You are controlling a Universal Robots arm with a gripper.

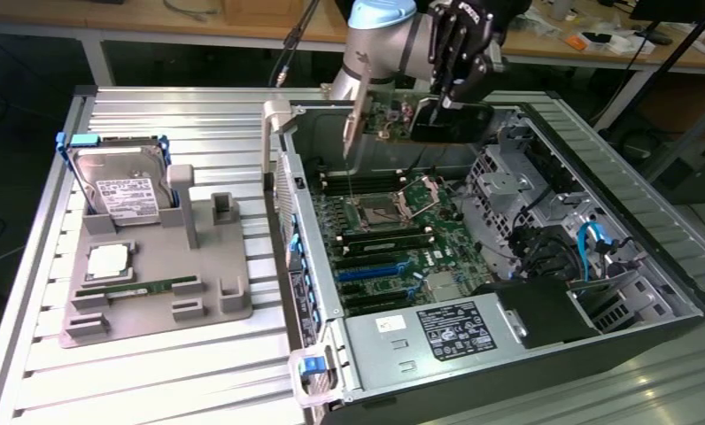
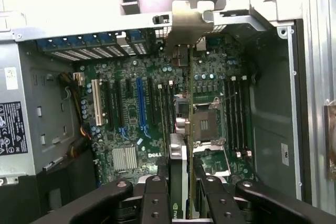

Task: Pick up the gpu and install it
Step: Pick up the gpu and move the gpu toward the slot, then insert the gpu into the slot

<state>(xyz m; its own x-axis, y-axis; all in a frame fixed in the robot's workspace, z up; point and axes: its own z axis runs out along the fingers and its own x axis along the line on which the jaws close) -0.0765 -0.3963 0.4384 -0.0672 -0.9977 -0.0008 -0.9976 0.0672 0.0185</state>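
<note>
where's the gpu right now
The gpu hangs in the gripper at the exterior view's top centre, above the motherboard in the open computer case.

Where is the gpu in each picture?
Exterior view: top centre, gpu held by the gripper above the open case.
Wrist view: gpu edge-on in the gripper, over the motherboard.
Shared landmark: the CPU socket.
</note>
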